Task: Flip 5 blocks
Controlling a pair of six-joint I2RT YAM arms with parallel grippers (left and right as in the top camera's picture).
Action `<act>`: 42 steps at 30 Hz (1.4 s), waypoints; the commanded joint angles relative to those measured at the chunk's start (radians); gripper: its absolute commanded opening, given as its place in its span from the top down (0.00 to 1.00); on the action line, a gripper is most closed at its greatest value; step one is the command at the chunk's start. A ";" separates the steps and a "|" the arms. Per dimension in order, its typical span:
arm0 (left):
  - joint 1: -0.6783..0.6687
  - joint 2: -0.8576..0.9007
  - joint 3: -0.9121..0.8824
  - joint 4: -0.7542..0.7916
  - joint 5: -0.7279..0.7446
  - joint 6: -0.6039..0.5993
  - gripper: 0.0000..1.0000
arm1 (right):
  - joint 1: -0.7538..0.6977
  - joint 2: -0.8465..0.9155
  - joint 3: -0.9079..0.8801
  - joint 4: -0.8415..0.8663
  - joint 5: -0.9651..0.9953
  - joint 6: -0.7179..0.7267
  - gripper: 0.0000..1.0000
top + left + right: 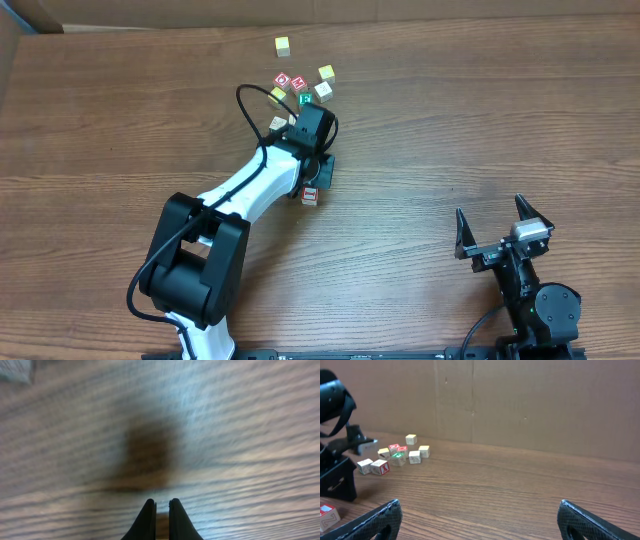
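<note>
- The wooden tabletop (450, 120) carries everything; the bare stretch between my two sides has nothing on it.
- My left arm (245, 190) reaches diagonally up the tabletop, and its wrist sits between the far cluster and one separate cube.
- My right end effector (489, 206) is parked near the lower right edge, well apart from all the cubes. Its fingers are spread wide and hold nothing.
- My left end effector (161, 505) has its fingers pressed almost together. The wrist view is blurred, but I see no cube between them.
- The blocks (300, 88) lie mostly in a loose cluster beyond my left wrist. Their faces are pale, and one green-printed face shows on the near side.
- Two red-topped cubes (290, 80) sit in that cluster, and a yellow-topped cube (283, 45) lies alone farther back. I judge that neither kind is mine to turn.
- A lone block (310, 195) with a pale face and red print rests on the tabletop just beside my left end effector, on the near side. It is not gripped.
- I judge the step in hand to be the gap between flips, with the lone block set down and the cluster waiting.
- The next move calls for opening the left fingers, lifting clear, and lining up over a pale printed block without nudging its close neighbours.
</note>
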 commanded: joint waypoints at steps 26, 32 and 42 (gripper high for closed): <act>-0.029 0.145 0.217 -0.311 0.178 -0.130 0.96 | -0.005 -0.007 -0.010 0.004 -0.001 0.000 0.00; -0.029 0.157 0.217 -0.299 0.172 -0.137 0.96 | -0.005 -0.007 -0.010 0.004 -0.001 0.000 0.00; -0.027 0.157 0.221 -0.323 0.129 -0.136 0.96 | -0.005 -0.007 -0.010 0.004 -0.001 0.000 0.00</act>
